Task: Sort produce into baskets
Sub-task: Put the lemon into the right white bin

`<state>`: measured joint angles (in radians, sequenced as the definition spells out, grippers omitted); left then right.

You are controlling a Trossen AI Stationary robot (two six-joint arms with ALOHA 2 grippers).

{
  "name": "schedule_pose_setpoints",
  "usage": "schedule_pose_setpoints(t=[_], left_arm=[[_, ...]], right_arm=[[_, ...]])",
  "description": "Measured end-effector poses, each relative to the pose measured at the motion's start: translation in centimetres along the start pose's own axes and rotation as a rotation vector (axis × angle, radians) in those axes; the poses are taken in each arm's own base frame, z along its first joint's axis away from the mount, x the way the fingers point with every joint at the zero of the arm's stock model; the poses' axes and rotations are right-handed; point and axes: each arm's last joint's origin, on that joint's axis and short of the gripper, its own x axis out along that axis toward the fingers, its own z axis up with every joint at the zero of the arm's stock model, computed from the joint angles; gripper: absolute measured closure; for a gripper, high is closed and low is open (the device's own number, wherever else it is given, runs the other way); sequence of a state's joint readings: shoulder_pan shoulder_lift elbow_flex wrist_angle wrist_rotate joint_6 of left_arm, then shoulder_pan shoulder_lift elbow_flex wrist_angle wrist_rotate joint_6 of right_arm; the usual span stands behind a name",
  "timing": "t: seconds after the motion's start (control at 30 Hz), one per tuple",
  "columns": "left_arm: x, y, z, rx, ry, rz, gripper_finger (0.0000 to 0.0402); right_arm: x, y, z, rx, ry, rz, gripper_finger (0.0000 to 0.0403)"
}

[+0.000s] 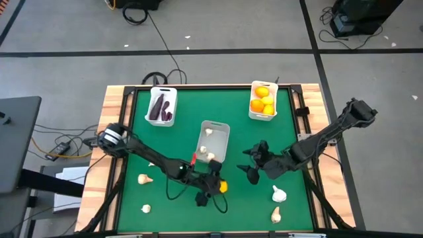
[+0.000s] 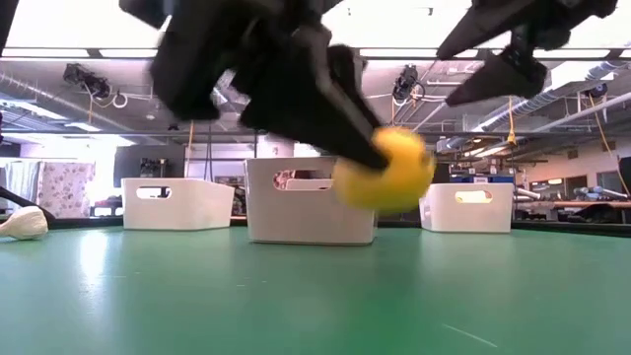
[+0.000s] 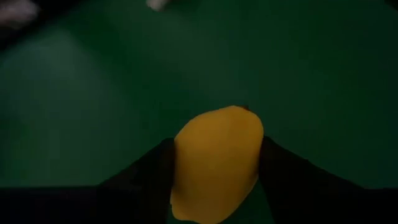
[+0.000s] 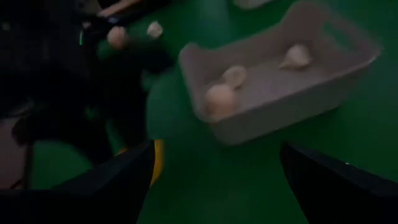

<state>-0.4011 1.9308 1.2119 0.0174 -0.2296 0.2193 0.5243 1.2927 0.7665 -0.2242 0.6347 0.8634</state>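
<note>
Low view shows a rounded yellow-orange citrus fruit [image 2: 385,170] pinched in the left gripper [image 1: 219,187], lifted clear above the green table mat [image 2: 315,296], near the middle white plastic garlic basket [image 1: 214,141]. Beside it, the right gripper [image 1: 253,162] hovers spread wide and empty.

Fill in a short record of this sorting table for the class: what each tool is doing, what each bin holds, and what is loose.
left tool: shut on a lemon, lifted off the mat
right tool: open, empty, beside the middle bin
left bin: eggplants
middle bin: garlic
right bin: oranges
loose on mat: five garlic bulbs
</note>
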Motion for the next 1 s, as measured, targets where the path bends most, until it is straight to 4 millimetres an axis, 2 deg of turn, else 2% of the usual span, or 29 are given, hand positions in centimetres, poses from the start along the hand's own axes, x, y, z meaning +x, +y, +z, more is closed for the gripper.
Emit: schedule_pose_setpoints(t=[0.13, 0.27, 0.43, 0.6, 0.7, 0.87, 1.0], left_arm=[[-1.6, 0.9, 1.2, -0.026, -0.040, 0.101, 0.0190], [-2.9, 1.8, 2.4, -0.053, -0.094, 0.215, 0.0189], [-3.1, 2.2, 3.0, -0.041, -0.131, 0.333, 0.0189], [-3.2, 2.4, 3.0, -0.036, -0.122, 0.387, 0.0188], [-3.2, 2.5, 3.1, -0.012, -0.123, 0.396, 0.0188], [-3.3, 2.4, 3.2, -0.026, -0.130, 0.405, 0.0188], [-3.4, 2.3, 3.3, -0.083, -0.137, 0.413, 0.0182]], right_arm=[[0.8, 1.3, -1.7, 0.032, 0.026, 0.039, 0.0047], [2.0, 2.6, -2.5, 0.077, -0.070, 0.056, 0.0047], [3.5, 3.7, -2.6, 0.121, -0.183, 0.091, 0.0047], [4.1, 3.8, -2.4, 0.122, -0.184, 0.119, 0.0057], [4.0, 3.7, -2.2, 0.122, -0.194, 0.106, 0.0090], [3.7, 3.6, -1.9, 0.128, -0.192, 0.115, 0.0194], [3.5, 3.4, -1.5, 0.127, -0.186, 0.109, 0.0202]])
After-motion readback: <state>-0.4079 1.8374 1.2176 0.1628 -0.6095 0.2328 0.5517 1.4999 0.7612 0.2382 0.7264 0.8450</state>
